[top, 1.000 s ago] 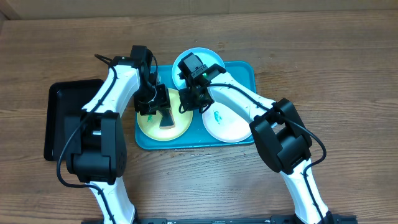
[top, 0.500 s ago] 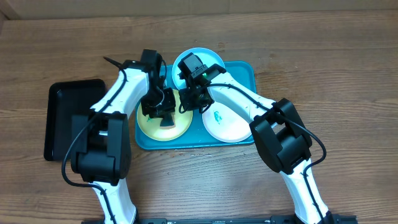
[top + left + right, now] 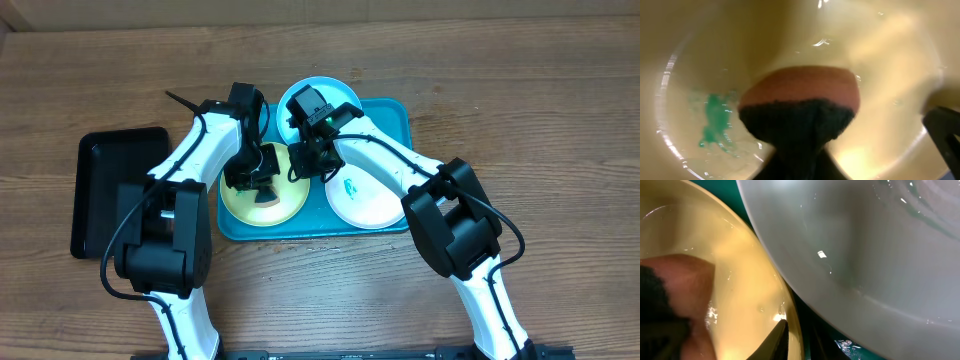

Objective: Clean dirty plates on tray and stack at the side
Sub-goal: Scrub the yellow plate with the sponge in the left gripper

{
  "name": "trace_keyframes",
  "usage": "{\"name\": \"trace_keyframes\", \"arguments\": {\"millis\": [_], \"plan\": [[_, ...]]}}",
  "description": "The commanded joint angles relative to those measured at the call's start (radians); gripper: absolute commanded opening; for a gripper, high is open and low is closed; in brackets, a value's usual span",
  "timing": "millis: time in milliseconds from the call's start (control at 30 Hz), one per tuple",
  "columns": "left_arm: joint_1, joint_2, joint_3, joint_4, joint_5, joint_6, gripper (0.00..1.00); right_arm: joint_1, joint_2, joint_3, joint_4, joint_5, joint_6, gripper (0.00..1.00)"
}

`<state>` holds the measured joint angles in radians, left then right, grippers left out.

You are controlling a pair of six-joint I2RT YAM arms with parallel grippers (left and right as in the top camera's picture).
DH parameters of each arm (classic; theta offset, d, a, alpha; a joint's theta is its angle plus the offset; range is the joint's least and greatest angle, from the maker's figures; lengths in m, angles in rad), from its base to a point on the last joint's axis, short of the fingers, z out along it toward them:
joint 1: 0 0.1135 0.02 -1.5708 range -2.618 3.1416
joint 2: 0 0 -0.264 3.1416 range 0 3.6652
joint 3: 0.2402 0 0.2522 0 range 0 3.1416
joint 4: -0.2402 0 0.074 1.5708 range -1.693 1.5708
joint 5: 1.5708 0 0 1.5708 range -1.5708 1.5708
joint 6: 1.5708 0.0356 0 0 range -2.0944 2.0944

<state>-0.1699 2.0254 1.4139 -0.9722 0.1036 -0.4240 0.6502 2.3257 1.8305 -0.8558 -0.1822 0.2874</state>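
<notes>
The teal tray [image 3: 395,112] holds three plates: yellow-green [image 3: 238,207], pale cyan [image 3: 338,92] and white [image 3: 368,203], the white one with a green smear. My left gripper [image 3: 258,182] is shut on an orange sponge with a dark scrub side [image 3: 800,97] and presses it onto the yellow-green plate [image 3: 890,60], next to a green smear [image 3: 714,120]. My right gripper [image 3: 305,165] pinches that plate's right rim [image 3: 790,305], with one finger [image 3: 776,341] inside the rim. The white plate [image 3: 865,245] lies just beside it.
A smaller black tray [image 3: 112,190] sits on the wooden table left of the teal tray. Both arms crowd over the tray's left half. Bare wood lies to the right of the teal tray and in front of it.
My left gripper has barely moved the sponge on the yellow-green plate. The right arm has not moved.
</notes>
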Motion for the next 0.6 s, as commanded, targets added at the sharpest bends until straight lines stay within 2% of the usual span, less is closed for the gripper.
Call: {"name": "trace_keyframes", "arguments": {"millis": [0, 167, 333, 467, 567], "plan": [[0.001, 0.011, -0.006, -0.01, -0.13, -0.003, 0.04, -0.003, -0.004, -0.025, -0.006, 0.025, -0.002, 0.18], [0.001, 0.011, -0.006, -0.055, -0.373, -0.003, 0.04, -0.003, -0.004, -0.025, -0.009, 0.025, -0.003, 0.18], [0.001, 0.011, -0.005, -0.07, -0.498, 0.002, 0.04, -0.003, -0.004, -0.025, -0.008, 0.025, -0.003, 0.18], [0.001, 0.011, 0.019, -0.077, -0.48, 0.003, 0.04, -0.003, -0.004, -0.025, -0.006, 0.025, -0.002, 0.18], [0.001, 0.009, 0.06, -0.087, -0.336, 0.054, 0.04, -0.003, -0.004, -0.025, -0.005, 0.025, -0.002, 0.18]]}}
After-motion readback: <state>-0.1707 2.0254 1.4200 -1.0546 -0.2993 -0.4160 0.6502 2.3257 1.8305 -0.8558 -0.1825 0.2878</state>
